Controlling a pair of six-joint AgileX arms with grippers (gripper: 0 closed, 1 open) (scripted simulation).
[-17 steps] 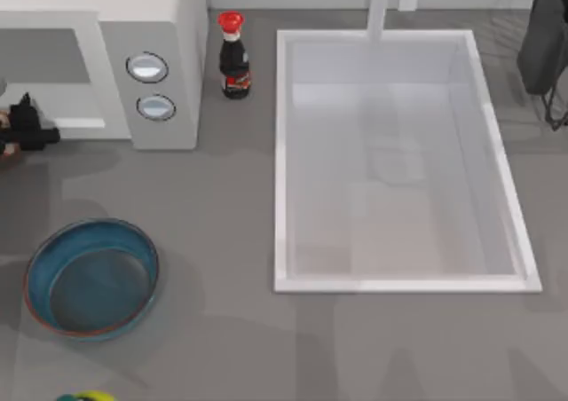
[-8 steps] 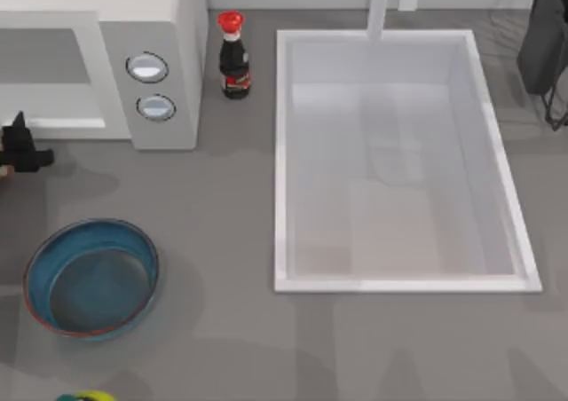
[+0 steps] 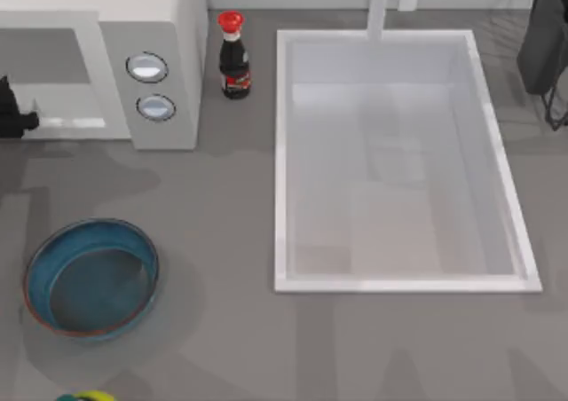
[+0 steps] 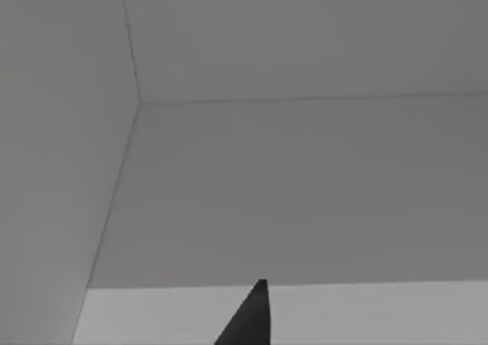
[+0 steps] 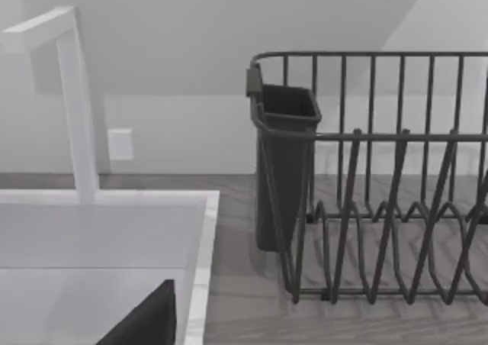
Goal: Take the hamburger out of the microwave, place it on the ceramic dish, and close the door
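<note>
Our counter (image 3: 222, 241) carries everything here, and the largest thing on it is the white sink (image 3: 399, 42) with its faucet (image 5: 72, 93), sunk into the right half and out of the way of the job. At the far left stands the microwave (image 3: 169, 28), front turned toward us so that its two knobs (image 3: 147, 66) and the grey cavity (image 3: 44, 59) can be reached from the counter's edge; the cavity looks open, though we cannot make out the door itself. At the far right sits a dark wire dish rack (image 5: 381, 207) with a cutlery cup (image 5: 284, 162), beside which our right arm is parked, and we cannot tell how its gripper stands.

The ceramic dish (image 3: 40, 250) waits empty on the counter just in front of the microwave, near enough, we judge, for a short carry from cavity to bowl. A small dark sauce bottle (image 3: 233, 64) with a red cap stands upright between microwave and sink; its label is too small to read, and we find no other writing.

Our left gripper (image 3: 13, 117) is at the mouth of the cavity by the top view's left edge. Its wrist view looks onto bare grey inner walls with one dark fingertip (image 4: 252, 318) showing, so we cannot tell how far it is open or whether it holds anything. We cannot place the hamburger; presumably it lies deeper inside.
</note>
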